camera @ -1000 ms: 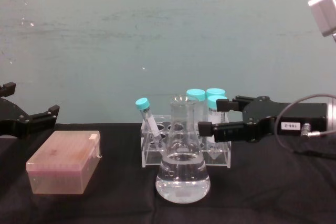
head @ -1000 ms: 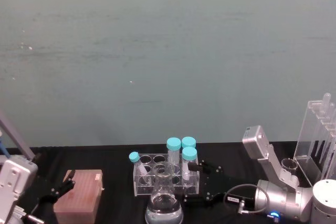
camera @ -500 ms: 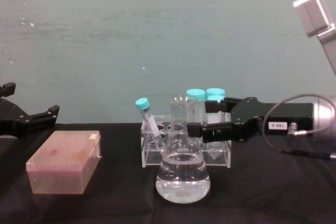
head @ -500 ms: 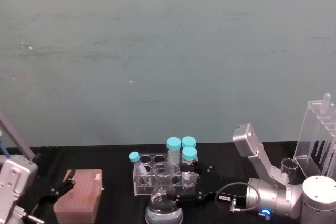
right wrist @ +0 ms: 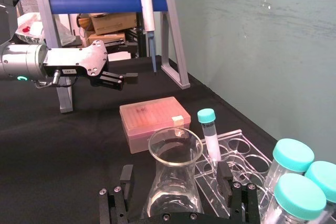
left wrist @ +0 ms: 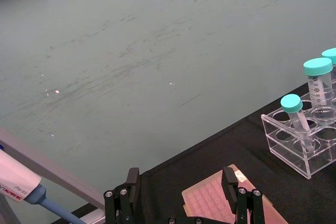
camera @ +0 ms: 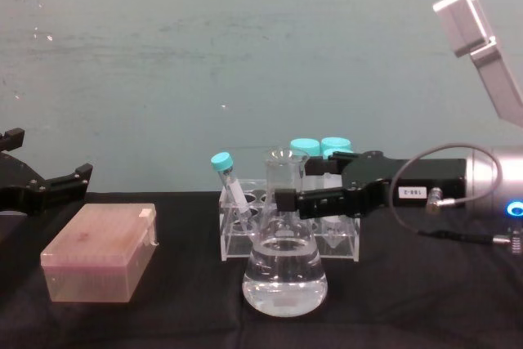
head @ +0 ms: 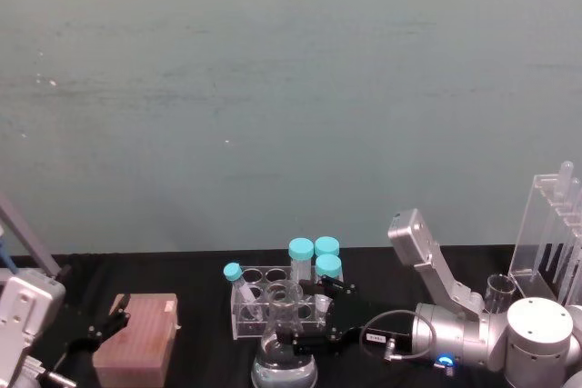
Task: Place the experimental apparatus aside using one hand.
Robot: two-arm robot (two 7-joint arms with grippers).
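Right gripper (camera: pixel 292 188) open, level, pointing in from the right, neck of the upright conical flask (camera: pixel 284 271) between its fingers, flask just before the teal-capped rack (camera: pixel 237 239); left gripper (left wrist: pixel 180 182) idle, open, farther off.

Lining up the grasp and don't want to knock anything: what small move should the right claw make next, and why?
Probably close the right claw on the neck of the conical flask: its open fingers straddle that neck, with the near fingertip level with it in the chest view. The left claw sits idle near the pink box.
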